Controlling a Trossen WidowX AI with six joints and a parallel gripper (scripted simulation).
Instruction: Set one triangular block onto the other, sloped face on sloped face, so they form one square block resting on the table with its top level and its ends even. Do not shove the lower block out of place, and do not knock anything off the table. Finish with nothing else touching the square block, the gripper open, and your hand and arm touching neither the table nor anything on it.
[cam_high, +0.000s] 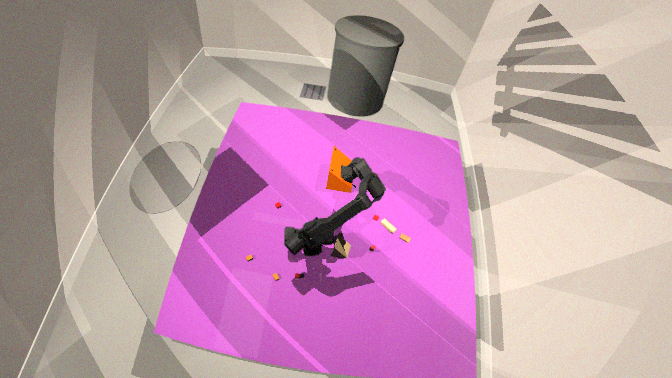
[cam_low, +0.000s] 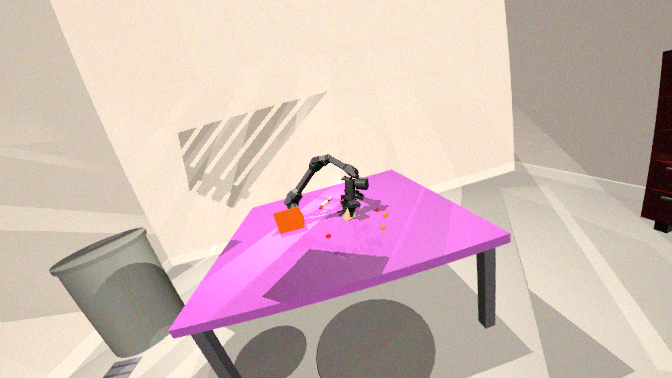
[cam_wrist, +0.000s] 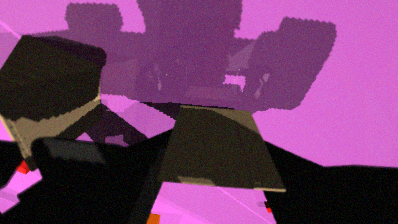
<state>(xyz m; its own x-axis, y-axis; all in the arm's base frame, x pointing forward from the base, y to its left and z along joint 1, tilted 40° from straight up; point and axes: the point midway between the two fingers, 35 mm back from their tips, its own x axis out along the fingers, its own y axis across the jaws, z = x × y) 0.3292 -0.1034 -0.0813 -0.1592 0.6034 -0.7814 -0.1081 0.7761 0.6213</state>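
Observation:
My gripper points down, low at the table, in the middle. It is shut on one triangular block, a dark, shaded tan piece whose broad face shows between the fingers in the wrist view. Whether it touches the table cannot be told. The other triangular block stands apart at the left of the wrist view, dark on its face with lit tan edges, partly behind the left finger. A tan block shows beside the hand in the top and exterior views; which one it is cannot be told.
The magenta table holds an orange box by the arm's base. A cream bar and a tan bar lie on one side. Several small red and orange pieces lie around the hand. A grey bin stands beyond the table.

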